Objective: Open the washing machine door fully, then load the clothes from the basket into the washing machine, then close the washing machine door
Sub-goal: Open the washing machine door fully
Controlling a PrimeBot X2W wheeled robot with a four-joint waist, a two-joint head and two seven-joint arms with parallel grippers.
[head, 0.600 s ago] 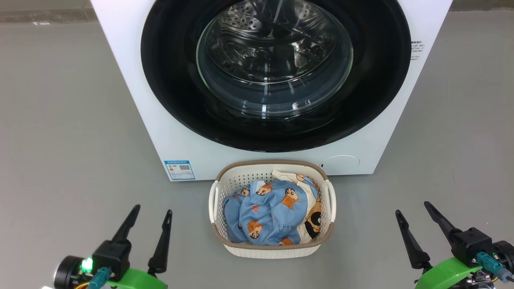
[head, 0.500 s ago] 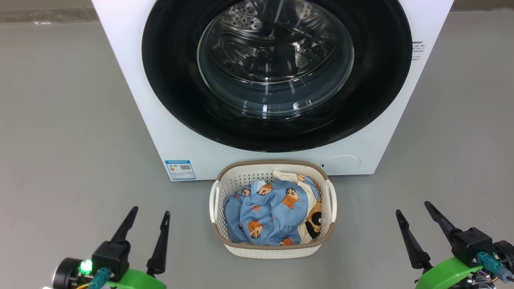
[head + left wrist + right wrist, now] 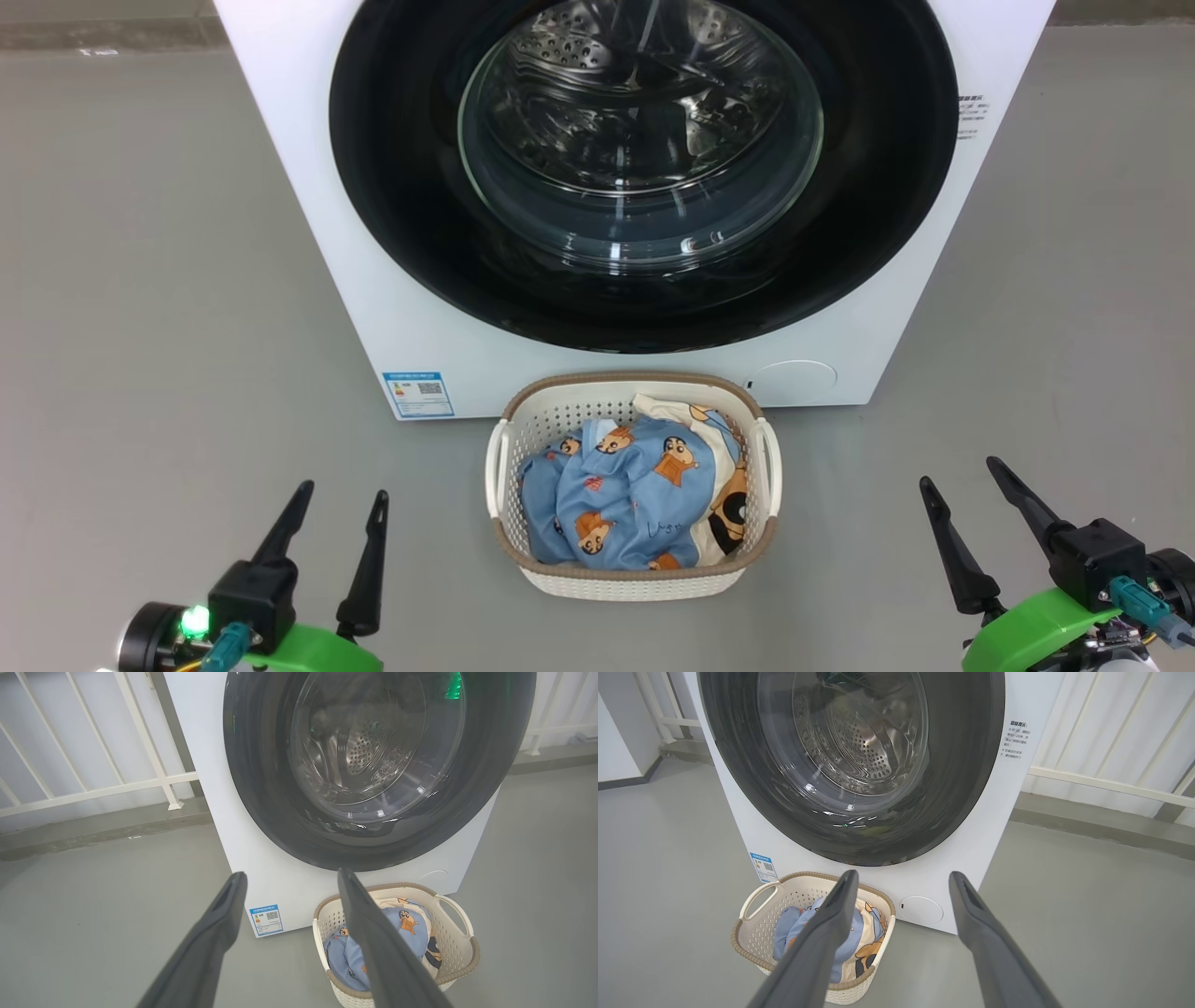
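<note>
White washing machine (image 3: 373, 317): far centre, on grey floor (image 3: 140, 280).
Glossy washing machine door (image 3: 392, 187): shut.
Cream basket (image 3: 635, 583): just near of machine, holding clothes (image 3: 625, 495).
Left gripper (image 3: 344, 488): near left, jaws wide, empty.
Right gripper (image 3: 958, 470): near right, jaws wide, empty.

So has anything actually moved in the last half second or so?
The right gripper edged slightly forward, toward the washing machine; the left gripper drifted a touch back and to its left. Both stay open and empty, nothing grasped or released. The washing machine door, the basket and the clothes in it have not moved.
</note>
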